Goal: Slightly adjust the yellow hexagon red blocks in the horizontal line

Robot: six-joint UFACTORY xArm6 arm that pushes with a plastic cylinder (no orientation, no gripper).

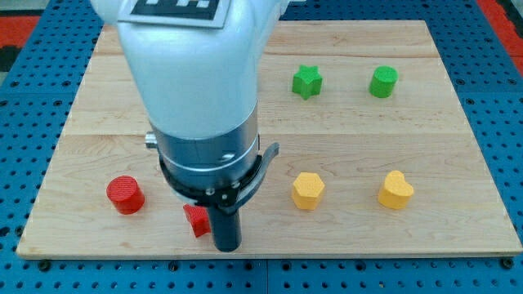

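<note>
Showing yellow hexagon (pixel 308 190), flat-topped, 6-sided, 2 red blocks (pixel 125 195) leftward

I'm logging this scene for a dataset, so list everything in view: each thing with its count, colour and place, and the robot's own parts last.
Star block: one, green, the view's upper middle.
Cylinder block: one, green, the view's upper right.
Hexagon block: one, yellow, lower middle.
Heart block: one, yellow, lower right.
Cylinder block: one, red, lower left.
Small block: one, red, shape unclear, partly hidden, right against the rod's left side.
Board: one, pale wood, under all the blocks.
Pegboard surface: one, blue, around the board.
Arm: one, white and dark, the view's upper left.
My tip: one, dark, just right of the small red block.
</note>
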